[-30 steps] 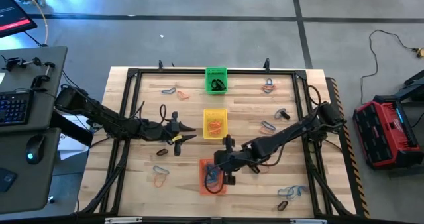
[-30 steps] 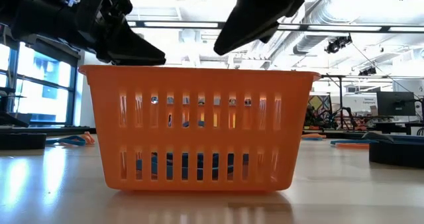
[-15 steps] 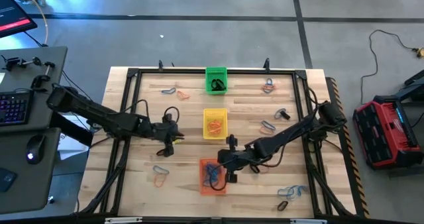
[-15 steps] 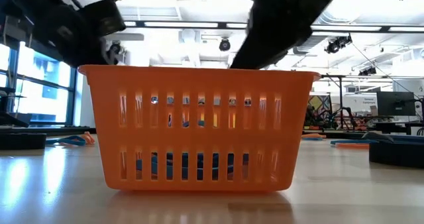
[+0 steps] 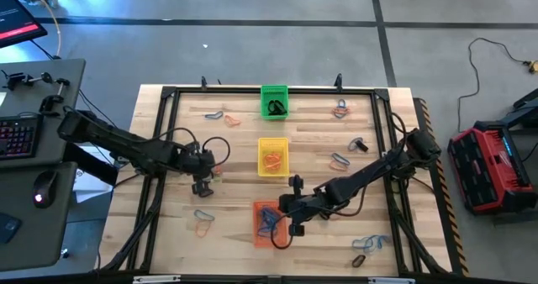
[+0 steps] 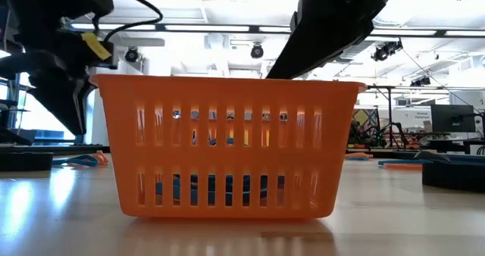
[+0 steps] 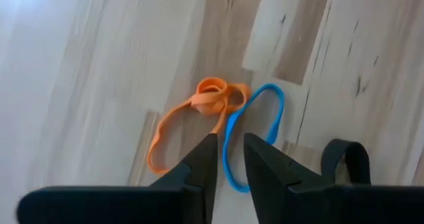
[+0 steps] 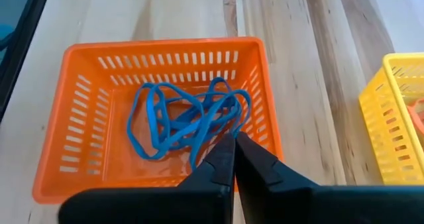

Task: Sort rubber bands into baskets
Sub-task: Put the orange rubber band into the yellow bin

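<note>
The left gripper [image 7: 228, 159] hangs over an orange rubber band [image 7: 192, 112] and a blue rubber band [image 7: 255, 131] near the tabletop's left edge, fingers slightly spread. The right gripper [image 8: 233, 159], fingers pressed together, is above the orange basket [image 8: 79, 105] holding blue bands [image 8: 185, 118].

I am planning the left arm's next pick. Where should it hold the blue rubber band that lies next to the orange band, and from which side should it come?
Probably from straight above. The blue rubber band lies flat on the table, so only its thin strand can be pinched. Its end near the orange band looks touching or tangled, so grip the free side of the loop away from that. The left gripper, slightly open, is over it.
</note>
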